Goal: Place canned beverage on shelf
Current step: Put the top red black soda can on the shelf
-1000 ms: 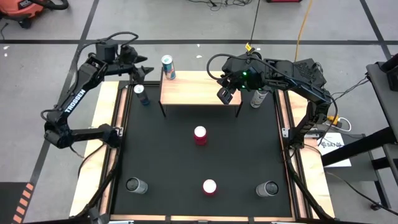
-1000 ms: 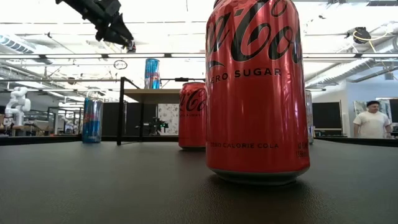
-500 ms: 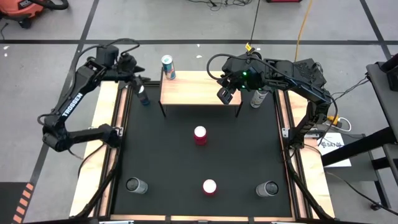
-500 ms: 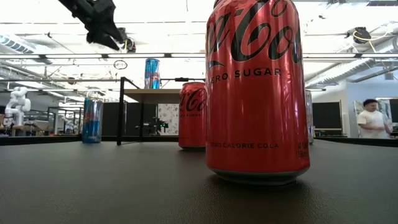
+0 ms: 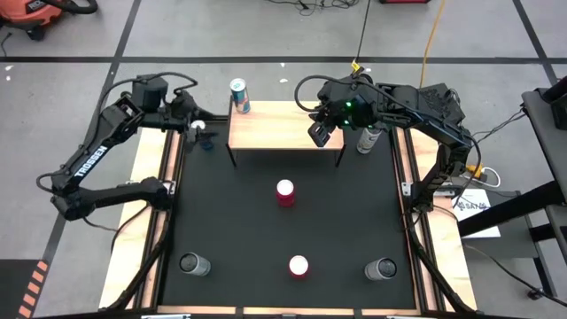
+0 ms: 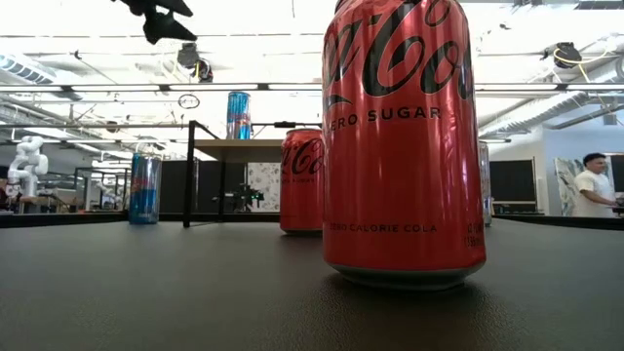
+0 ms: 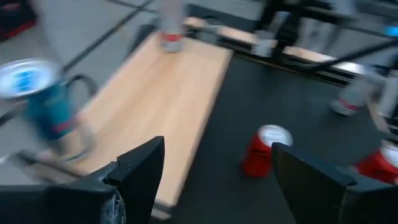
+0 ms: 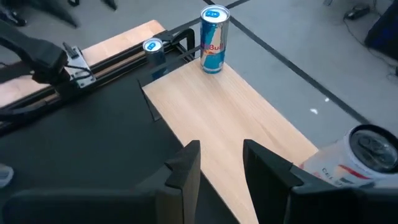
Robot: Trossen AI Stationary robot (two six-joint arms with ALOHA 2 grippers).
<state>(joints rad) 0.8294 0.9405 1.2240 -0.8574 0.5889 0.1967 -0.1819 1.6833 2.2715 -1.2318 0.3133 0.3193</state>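
Shelf [image 5: 285,129] stands at the far edge of the black mat [image 5: 283,221], a light-wood board on thin black legs. One blue can [image 5: 239,96] already stands upright on its far left corner; in the low view it shows on the board [image 6: 239,115].

My left gripper [image 5: 197,125] hangs in the air off the shelf's left end, near it but not touching. Its fingers [image 7: 140,168] stand wide apart and hold nothing. A second blue can [image 5: 207,140] stands on the mat just beside the shelf's left legs, almost directly under this gripper; the low view shows it upright on the mat [image 6: 144,188].

My right gripper [image 5: 321,133] hovers over the right part of the shelf, above the board. Its fingers [image 8: 186,163] stand a narrow gap apart with bare wood showing between them, so it holds nothing. A silver can [image 5: 369,137] stands just off the shelf's right end, close to this arm.

Two red cans stand on the mat in front of the shelf, one near the middle [image 5: 285,191] and one nearer the front edge [image 5: 299,266]. Two grey cans stand at the front left [image 5: 192,263] and front right [image 5: 382,268], well apart from both grippers.
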